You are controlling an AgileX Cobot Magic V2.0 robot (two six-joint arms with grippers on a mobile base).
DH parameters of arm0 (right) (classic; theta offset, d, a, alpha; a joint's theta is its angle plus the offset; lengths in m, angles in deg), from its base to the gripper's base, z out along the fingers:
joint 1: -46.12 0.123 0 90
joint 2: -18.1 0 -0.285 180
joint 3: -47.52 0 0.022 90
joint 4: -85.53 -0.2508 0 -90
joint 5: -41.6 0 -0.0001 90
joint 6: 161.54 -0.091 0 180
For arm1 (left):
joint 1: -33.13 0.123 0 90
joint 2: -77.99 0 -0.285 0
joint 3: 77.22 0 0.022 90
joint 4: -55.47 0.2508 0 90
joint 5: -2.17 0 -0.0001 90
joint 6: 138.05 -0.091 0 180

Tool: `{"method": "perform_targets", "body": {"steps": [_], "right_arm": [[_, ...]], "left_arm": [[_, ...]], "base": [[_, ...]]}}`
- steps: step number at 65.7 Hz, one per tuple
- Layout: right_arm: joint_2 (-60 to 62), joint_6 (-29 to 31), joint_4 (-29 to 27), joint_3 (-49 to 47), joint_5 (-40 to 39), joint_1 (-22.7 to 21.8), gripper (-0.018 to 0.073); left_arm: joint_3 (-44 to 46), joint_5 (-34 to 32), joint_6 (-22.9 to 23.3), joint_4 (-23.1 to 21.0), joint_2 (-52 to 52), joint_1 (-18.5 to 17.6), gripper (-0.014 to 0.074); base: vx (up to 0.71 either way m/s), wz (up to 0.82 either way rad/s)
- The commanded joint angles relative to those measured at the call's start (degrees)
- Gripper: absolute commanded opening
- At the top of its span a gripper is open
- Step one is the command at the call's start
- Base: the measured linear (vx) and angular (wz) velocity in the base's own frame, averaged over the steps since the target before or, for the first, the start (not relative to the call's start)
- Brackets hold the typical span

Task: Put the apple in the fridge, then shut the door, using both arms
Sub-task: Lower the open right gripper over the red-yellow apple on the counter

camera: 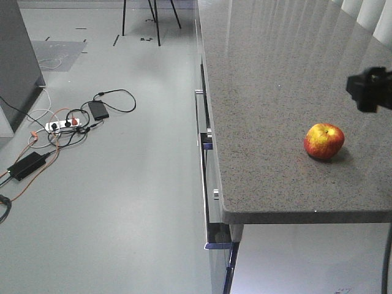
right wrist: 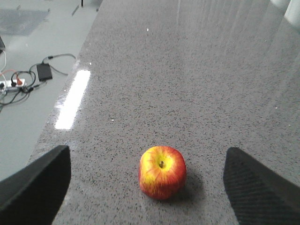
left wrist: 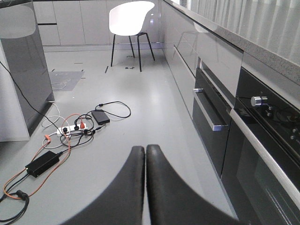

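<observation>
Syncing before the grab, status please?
Left gripper shut, empty. Right gripper open. Apple upright on the counter, centred just ahead of the right gripper, not yet gripped. Nothing between them.

Our left gripper point(left wrist: 145, 149) points forward and a little downward. Its two black fingers point(left wrist: 119, 187) are pressed together along their inner edges, with the tips touching. Our right gripper point(right wrist: 146, 152) is spread wide. Its dark fingers point(right wrist: 35, 185) sit at the lower left and lower right corners of the right wrist view. In the front view a black boxy part point(camera: 369, 90) juts in from the right edge. It is probably the end of our right arm, though too little shows to be sure.
</observation>
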Motion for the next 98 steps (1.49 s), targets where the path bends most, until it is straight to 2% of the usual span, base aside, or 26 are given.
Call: {"method": "perform_targets", "body": {"steps": [1, 20, 32, 39, 50, 98], "right_arm": [[-3.62, 0.00, -0.09, -6.75, -0.82, 0.02, 0.0620], [-18.39, 0.00, 0.13, -20.51, 8.30, -0.04, 0.0610], [-23.85, 0.00, -1.16, -24.60, 11.27, -2.68, 0.0601], [-25.99, 0.58, -2.64, -25.22, 12.13, -4.64, 0.0596], [-28.67, 4.68, -3.31, -25.22, 13.08, -4.64, 0.0593], [-35.36, 4.45, -4.40, -25.22, 16.63, -4.64, 0.0592]], "left_arm": [[-1.07, -4.17, 0.17, -0.49, 0.84, -0.43, -0.0006], [-1.07, -4.17, 0.17, -0.49, 0.84, -0.43, -0.0006], [-1.07, -4.17, 0.17, -0.49, 0.84, -0.43, -0.0006], [-1.07, -4.17, 0.17, -0.49, 0.84, -0.43, -0.0006], [-1.07, -4.17, 0.17, -0.49, 0.84, -0.43, -0.0006], [-1.07, -4.17, 0.17, -0.49, 0.84, -0.43, -0.0006]], "base": [[0.00, 0.00], [0.00, 0.00], [0.00, 0.00], [0.00, 0.00], [0.00, 0.00], [0.00, 0.00]]}}
